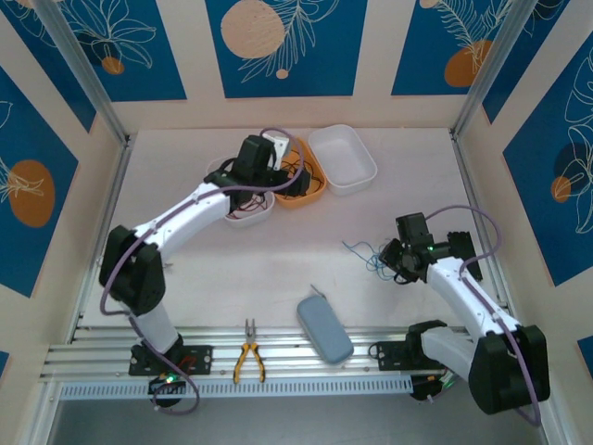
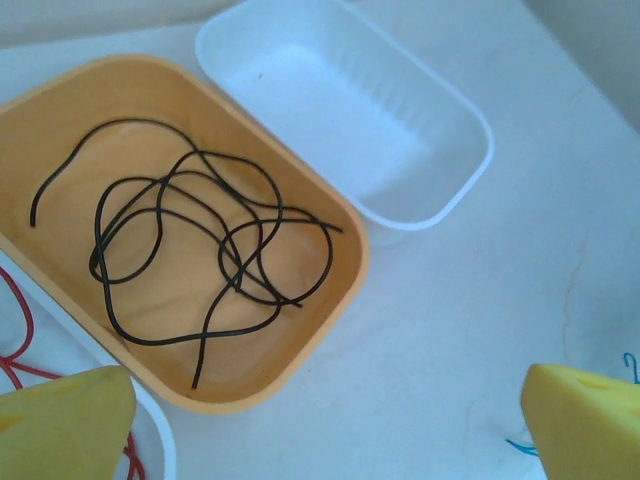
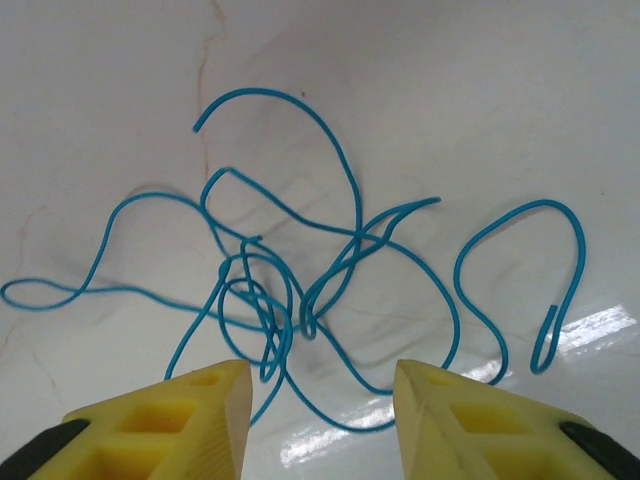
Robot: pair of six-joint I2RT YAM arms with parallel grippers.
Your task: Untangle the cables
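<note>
Sorting by colour seems the plan: thin black wires [image 2: 235, 250] are lying loose in the orange oval plastic tray [image 2: 350, 270], beneath the left gripper [image 2: 330, 415] hovering with jaws spread, empty. The right gripper [image 3: 320, 395], jaws likewise parted, is straddling the knotted light-blue wires [image 3: 270, 310] on the white table [image 3: 450, 100] (the empty white plastic tub [image 2: 330, 110] is probably awaiting them). Yellow-handled pliers [image 1: 247, 360] are sitting well clear.

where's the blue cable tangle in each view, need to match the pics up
top external: blue cable on the table right of centre, just left of the right gripper
left wrist: short bits at the lower right edge
right wrist: mid frame, just above the yellow fingers
shared landmark: the white table it lies on
</note>
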